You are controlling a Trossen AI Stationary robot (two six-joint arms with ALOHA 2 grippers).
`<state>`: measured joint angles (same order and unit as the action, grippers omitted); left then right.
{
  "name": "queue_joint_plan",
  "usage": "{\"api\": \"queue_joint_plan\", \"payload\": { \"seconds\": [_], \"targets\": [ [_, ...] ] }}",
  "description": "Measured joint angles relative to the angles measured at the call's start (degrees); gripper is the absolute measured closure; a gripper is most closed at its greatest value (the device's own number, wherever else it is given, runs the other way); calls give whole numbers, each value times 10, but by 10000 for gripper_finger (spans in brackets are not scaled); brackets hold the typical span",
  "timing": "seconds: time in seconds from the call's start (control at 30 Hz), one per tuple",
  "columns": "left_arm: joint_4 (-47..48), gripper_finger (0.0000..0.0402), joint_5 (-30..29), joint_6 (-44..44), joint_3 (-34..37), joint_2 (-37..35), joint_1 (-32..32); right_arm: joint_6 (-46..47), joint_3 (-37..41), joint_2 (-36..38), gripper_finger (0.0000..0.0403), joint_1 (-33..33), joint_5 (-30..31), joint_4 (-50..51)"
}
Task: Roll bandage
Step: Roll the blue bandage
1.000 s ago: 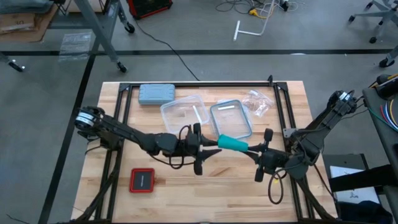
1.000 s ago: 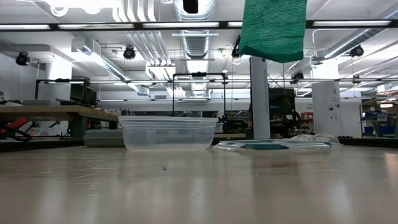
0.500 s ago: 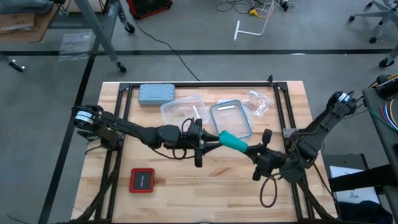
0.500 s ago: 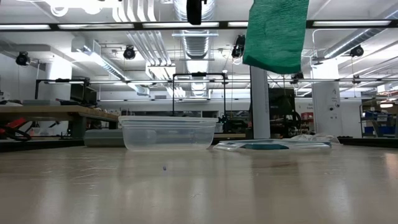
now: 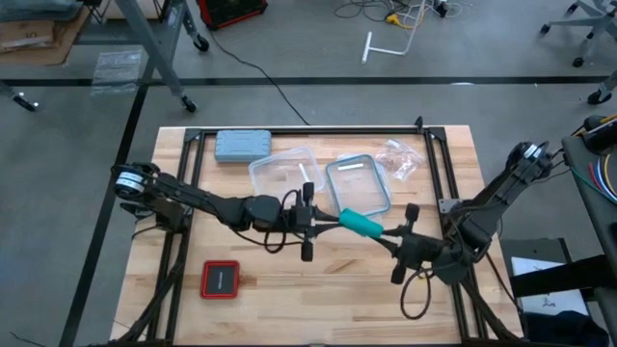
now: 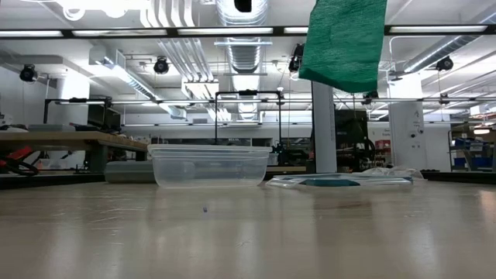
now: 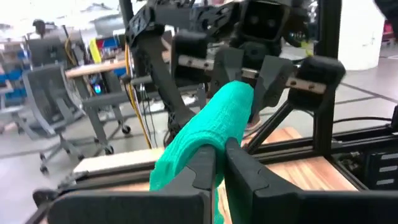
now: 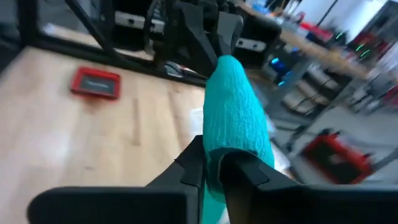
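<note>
Teal bandage (image 5: 361,224) held clear above the worktop (image 5: 289,289), long axis spanning between left fingers (image 7: 214,163) and right fingers (image 8: 214,167), each pair clamped on an end, equally near.

Both arms reach inward and meet above the middle of the bench. The left gripper (image 5: 322,220) has its jaws clamped on one end of the bandage (image 5: 361,224); the right gripper (image 5: 383,232) pinches the opposite end, wrist angled toward the left arm.
</note>
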<state>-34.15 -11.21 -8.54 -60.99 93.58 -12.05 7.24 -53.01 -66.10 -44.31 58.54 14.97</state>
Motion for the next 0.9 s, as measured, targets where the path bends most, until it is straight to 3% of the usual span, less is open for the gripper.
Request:
{"api": "queue_joint_plan", "payload": {
  "seconds": [0.33, 0.67, 0.9],
  "targets": [
    [-41, 398, -10, -65, 0, 0, -9, 157, 0, 39, 327, 1, -35, -4],
    [-62, 400, -57, -160, -1, 0, -29, 218, 0, 84, 299, 1, -137, 0],
    [-96, 401, -123, -162, -1, 0, -39, 262, 0, 91, 283, 1, -144, 97]
  ]
}}
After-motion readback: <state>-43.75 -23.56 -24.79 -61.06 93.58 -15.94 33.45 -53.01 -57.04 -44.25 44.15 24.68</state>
